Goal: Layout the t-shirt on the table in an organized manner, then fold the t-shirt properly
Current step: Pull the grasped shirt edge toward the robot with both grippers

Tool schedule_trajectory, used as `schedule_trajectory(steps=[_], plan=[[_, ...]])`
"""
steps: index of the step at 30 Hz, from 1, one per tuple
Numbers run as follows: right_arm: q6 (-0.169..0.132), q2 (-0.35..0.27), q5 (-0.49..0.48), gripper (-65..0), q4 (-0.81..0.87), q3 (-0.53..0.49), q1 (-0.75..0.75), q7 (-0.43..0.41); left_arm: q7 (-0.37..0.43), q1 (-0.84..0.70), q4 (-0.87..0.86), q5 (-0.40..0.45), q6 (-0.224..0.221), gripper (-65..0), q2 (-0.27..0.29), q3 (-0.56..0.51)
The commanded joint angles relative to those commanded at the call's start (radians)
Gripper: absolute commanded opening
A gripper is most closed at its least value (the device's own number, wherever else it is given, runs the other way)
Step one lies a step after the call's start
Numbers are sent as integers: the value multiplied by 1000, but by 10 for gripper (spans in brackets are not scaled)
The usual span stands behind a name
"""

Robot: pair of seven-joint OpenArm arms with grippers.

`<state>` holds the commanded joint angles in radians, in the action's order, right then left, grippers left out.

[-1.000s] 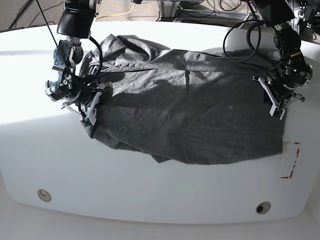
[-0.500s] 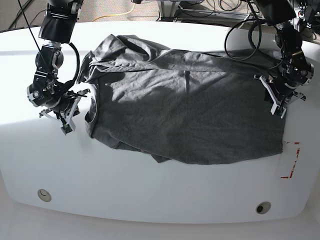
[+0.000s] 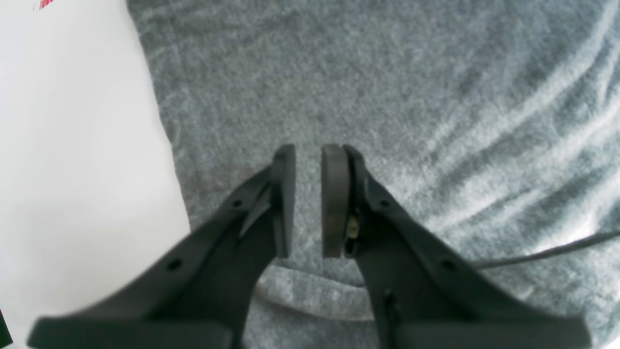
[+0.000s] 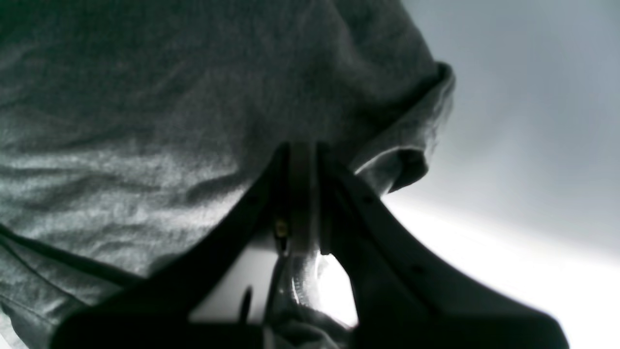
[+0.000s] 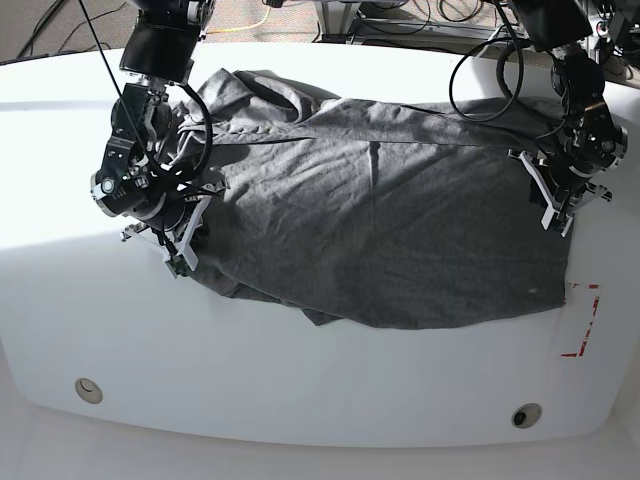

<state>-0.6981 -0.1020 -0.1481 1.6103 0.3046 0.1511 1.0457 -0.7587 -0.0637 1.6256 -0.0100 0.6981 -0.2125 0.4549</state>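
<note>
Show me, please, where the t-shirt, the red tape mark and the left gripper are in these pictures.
t-shirt (image 5: pixel 390 230): base view, middle of the flat grey cloth.
red tape mark (image 5: pixel 583 320): base view, the corner of the rectangle on the table.
left gripper (image 3: pixel 308 198): left wrist view, the gap between its fingertips.

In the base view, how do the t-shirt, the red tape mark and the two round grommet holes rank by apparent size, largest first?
1. t-shirt, by far the largest.
2. red tape mark.
3. The left grommet hole and right grommet hole look alike; no ranking between them.
</note>
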Motion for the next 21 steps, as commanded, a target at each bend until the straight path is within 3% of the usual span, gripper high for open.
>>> schedule_trajectory(steps=[8, 21], plan=[[0, -60, 2, -625, -222, 3, 44, -137, 0, -2, -2, 0, 0, -575, -2, 0], [0, -160, -5, -625, -282, 6, 71, -161, 0, -14, -5, 0, 0, -575, -2, 0]])
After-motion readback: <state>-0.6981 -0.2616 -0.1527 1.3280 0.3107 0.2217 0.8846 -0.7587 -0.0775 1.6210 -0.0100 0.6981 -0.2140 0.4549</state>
